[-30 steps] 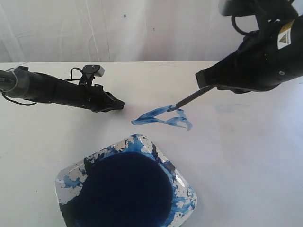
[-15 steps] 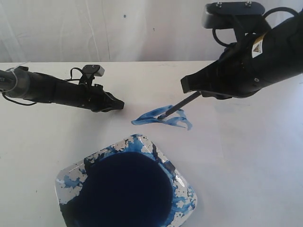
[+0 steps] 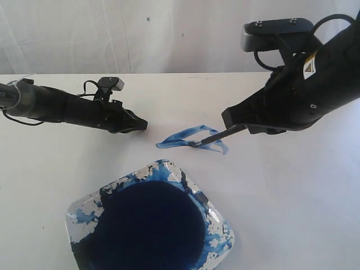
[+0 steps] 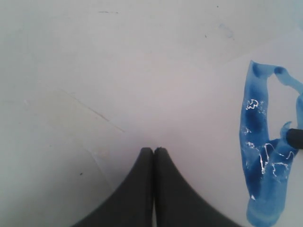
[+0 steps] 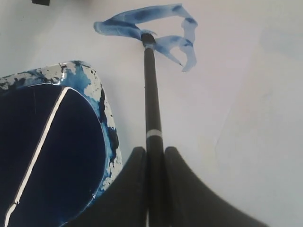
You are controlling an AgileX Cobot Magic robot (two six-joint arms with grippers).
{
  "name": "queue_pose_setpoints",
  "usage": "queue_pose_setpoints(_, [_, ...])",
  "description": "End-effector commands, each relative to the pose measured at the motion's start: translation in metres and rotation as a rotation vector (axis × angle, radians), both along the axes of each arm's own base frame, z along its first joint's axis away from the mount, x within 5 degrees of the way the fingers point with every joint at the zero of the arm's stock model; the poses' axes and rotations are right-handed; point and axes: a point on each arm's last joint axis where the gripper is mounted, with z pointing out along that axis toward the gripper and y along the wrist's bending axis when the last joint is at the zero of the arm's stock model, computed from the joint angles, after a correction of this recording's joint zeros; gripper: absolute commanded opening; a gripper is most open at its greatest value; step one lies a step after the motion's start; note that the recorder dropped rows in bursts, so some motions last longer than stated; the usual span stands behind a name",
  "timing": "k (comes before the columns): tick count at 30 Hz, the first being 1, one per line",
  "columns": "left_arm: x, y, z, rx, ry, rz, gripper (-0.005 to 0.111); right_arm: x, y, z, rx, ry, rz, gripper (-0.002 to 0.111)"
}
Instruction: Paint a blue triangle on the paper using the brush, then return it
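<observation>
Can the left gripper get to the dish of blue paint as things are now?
Probably yes. The left gripper, shut and empty, sits beyond the dish with nothing standing between them; the right gripper and its brush work at the blue triangle, off that path.

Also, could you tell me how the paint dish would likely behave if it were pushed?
The dish is wide and shallow, so it would probably slide rather than tip. Its paint pool reaches near the rim, so it may slosh over.

White table (image 3: 45, 169), paper (image 5: 163, 27) bearing blue triangle (image 3: 174, 139), paint-filled dish (image 3: 79, 211)
</observation>
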Motion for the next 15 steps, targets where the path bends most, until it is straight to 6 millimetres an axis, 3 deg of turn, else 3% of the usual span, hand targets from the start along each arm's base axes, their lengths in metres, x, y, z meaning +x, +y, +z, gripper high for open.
queue_pose_setpoints(1, [0.0, -0.002, 0.001, -0.018, 0.007, 0.001, 0.0, -0.002, -0.002, -0.003, -0.043, 0.017, 0.014, 0.0])
queue_pose_setpoints(9, [0.0, -0.002, 0.001, -0.018, 0.007, 0.001, 0.0, -0.005, -0.008, -0.006, -0.114, 0.046, 0.017, 0.0])
queue_pose_setpoints(15, [0.0, -0.002, 0.001, -0.018, 0.007, 0.001, 0.0, -0.018, -0.019, 0.011, -0.098, 0.018, 0.013, 0.0])
